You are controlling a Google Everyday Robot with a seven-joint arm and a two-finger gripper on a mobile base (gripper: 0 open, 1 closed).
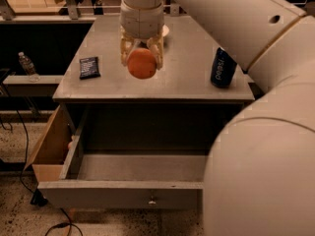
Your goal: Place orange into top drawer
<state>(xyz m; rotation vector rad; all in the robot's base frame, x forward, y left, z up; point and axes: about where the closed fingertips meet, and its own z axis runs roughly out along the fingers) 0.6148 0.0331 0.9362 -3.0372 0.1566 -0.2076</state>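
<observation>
Above the grey surface (187,85), the hand (142,57) pinches the orange (142,65) between both fingers, held clear (the blue can (223,68) stands well aside), presumably so it can be carried forward and down into the top drawer (123,196), open below.

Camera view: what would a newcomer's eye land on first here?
The round orange fruit, clamped in the two-finger gripper, hangs over the grey cabinet top. Below it, the wide grey top drawer stands pulled open. The robot's bulky white arm fills the right side, beside a blue soda can.
</observation>
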